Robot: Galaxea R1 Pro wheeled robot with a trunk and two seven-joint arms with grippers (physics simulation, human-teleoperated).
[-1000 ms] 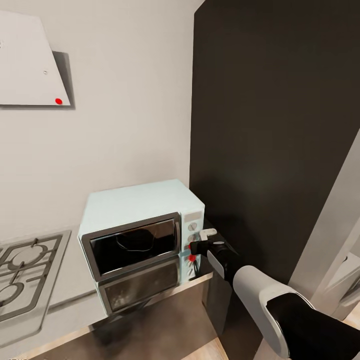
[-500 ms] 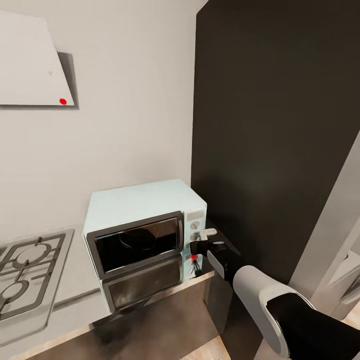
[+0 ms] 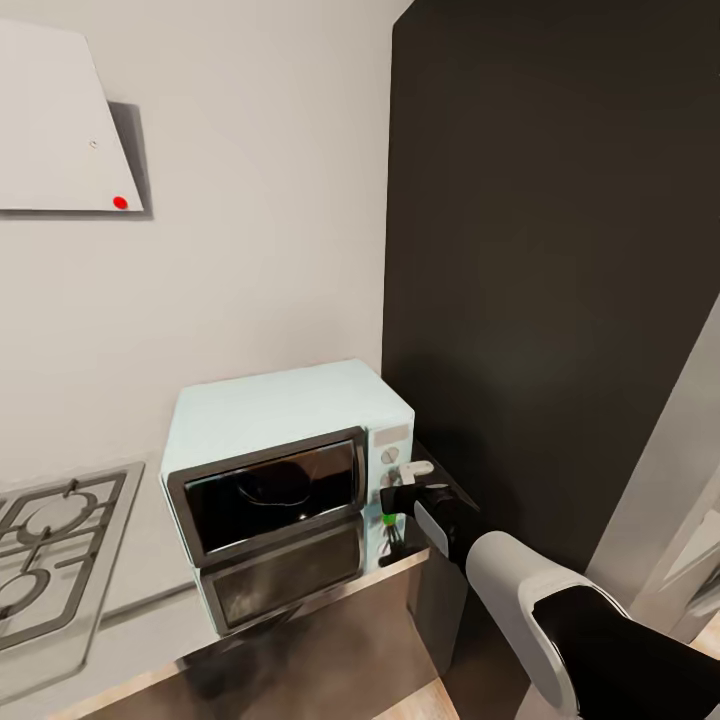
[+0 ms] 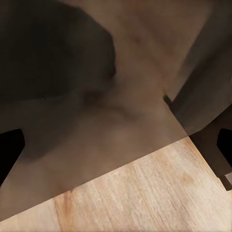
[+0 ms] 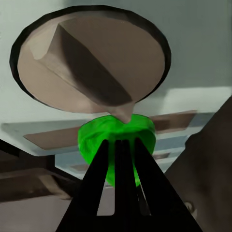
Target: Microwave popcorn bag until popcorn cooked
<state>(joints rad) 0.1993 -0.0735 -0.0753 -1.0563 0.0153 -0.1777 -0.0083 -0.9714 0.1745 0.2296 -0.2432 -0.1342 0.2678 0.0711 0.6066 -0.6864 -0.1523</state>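
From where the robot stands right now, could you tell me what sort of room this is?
Most likely a home kitchen: a mint-blue microwave sits on a grey countertop, a gas hob lies beside it, and an extractor hood hangs on the wall above.

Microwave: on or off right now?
On, apparently: the microwave indicator dot glows green, with the right gripper fingers at it, below the knob.

R arm (image 3: 560, 610) stretched fwd — fingers (image 5: 121, 193) pressed together; L fingers (image 4: 9, 150) spread.
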